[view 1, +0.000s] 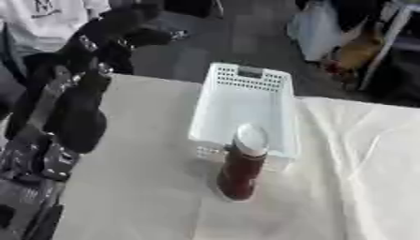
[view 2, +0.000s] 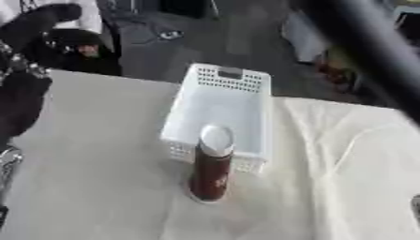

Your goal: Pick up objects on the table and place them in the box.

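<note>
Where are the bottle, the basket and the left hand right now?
bottle (view 1: 240,173): left eye view, on its dark red body.
basket (view 1: 246,77): left eye view, on its far wall.
left hand (view 1: 131,26): left eye view, on its black fingers.

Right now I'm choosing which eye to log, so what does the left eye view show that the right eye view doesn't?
Only the left eye view shows the long stretch of the left arm along the table's near left side, up to the raised left hand. Only the right eye view shows a dark blurred bar crossing its upper right corner. Both show the white basket, nothing visible inside it, with the dark red bottle and its white cap upright at the basket's near end on the white cloth.
</note>
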Controlling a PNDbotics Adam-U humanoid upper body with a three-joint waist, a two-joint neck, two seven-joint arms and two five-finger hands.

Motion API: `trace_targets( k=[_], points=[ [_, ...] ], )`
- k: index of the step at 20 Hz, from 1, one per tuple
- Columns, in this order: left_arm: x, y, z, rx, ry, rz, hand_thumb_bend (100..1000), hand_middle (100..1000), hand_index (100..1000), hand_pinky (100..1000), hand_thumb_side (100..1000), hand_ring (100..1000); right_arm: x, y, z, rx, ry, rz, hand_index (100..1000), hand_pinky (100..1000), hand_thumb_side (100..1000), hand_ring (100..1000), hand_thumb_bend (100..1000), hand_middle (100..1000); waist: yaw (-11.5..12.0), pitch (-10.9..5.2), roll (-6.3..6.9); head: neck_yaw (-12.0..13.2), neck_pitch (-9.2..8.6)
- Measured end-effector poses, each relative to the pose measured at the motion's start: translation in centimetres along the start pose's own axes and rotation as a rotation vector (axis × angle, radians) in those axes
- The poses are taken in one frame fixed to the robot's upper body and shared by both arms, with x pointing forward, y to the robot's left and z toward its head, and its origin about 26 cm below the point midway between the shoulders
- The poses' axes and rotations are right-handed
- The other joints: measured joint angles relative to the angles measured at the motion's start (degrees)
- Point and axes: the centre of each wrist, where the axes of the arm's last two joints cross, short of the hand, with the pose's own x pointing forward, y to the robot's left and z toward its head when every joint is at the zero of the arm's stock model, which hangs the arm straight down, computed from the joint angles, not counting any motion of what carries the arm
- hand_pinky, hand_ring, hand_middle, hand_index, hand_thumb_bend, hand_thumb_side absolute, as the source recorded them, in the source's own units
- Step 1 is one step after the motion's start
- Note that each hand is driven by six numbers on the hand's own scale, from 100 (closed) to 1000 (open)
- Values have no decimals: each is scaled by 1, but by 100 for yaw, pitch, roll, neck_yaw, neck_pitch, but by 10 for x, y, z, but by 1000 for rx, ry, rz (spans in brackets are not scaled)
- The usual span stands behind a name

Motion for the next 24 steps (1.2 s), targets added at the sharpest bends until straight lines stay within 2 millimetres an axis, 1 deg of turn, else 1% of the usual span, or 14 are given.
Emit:
trace_targets(
  k=[3, 5, 6, 7, 8, 9, 13, 15, 16, 17, 19, 21, 24],
  points=[
    [0, 0, 0, 0, 0, 0, 322, 910, 955, 877, 858, 794, 0, 0, 0, 9, 0, 4, 738, 599, 1000, 633, 214, 687, 7, 0, 4, 7, 0],
    [0, 0, 0, 1, 0, 0, 322, 910, 955, 877, 859, 794, 0, -1, -1, 53, 4, 12, 756, 611, 1000, 647, 183, 715, 33, 3, 19, 54, -2],
    [0, 0, 0, 1, 0, 0, 322, 910, 955, 877, 859, 794, 0, -1, -1, 83, 6, 18, 742, 602, 1000, 636, 201, 694, 45, 2, 25, 57, -2],
    [0, 0, 0, 1, 0, 0, 321, 910, 956, 877, 860, 794, 0, -1, -2, 109, 8, 24, 812, 616, 1000, 668, 180, 769, 51, 2, 28, 56, -2],
    [0, 0, 0, 2, 0, 0, 321, 910, 956, 877, 859, 794, 1, -1, -2, 145, 12, 33, 805, 616, 1000, 665, 179, 761, 60, 2, 28, 52, -2],
    [0, 0, 0, 2, 0, 0, 319, 911, 957, 876, 862, 794, 1, -3, -2, 183, 18, 44, 856, 633, 1000, 700, 179, 817, 80, 2, 27, 46, -1],
    [0, 0, 0, 1, 2, 1, 315, 911, 957, 876, 865, 794, 3, -12, -8, 339, 30, 100, 896, 682, 1000, 745, 161, 859, 131, -16, 20, -22, 57],
    [0, 0, 0, 0, 3, 2, 313, 911, 958, 876, 868, 794, 4, -17, -13, 405, 35, 129, 913, 704, 1000, 758, 134, 869, 148, -34, 9, -59, 100],
    [0, 0, 0, 0, 3, 2, 318, 911, 958, 876, 866, 794, 3, -18, -16, 431, 35, 145, 914, 710, 1000, 762, 100, 873, 159, -35, 8, -59, 109],
    [0, 0, 0, -1, 4, 2, 313, 911, 958, 876, 867, 794, 3, -20, -20, 455, 33, 161, 914, 722, 1000, 768, 130, 876, 162, -35, 8, -63, 125],
    [0, -1, 0, -4, 5, 3, 313, 911, 958, 876, 868, 794, 3, -22, -27, 495, 32, 190, 914, 736, 1000, 777, 116, 882, 181, -37, 7, -110, 146],
    [0, -1, 0, -7, 4, 6, 313, 911, 958, 876, 867, 794, 2, -23, -36, 534, 18, 218, 916, 733, 1000, 782, 149, 889, 206, -39, -1, -172, 151],
    [0, -2, 0, -7, 2, 10, 313, 911, 958, 876, 867, 794, 1, -21, -45, 580, 11, 252, 916, 735, 1000, 781, 153, 888, 237, -41, -14, -248, 152]
  ],
)
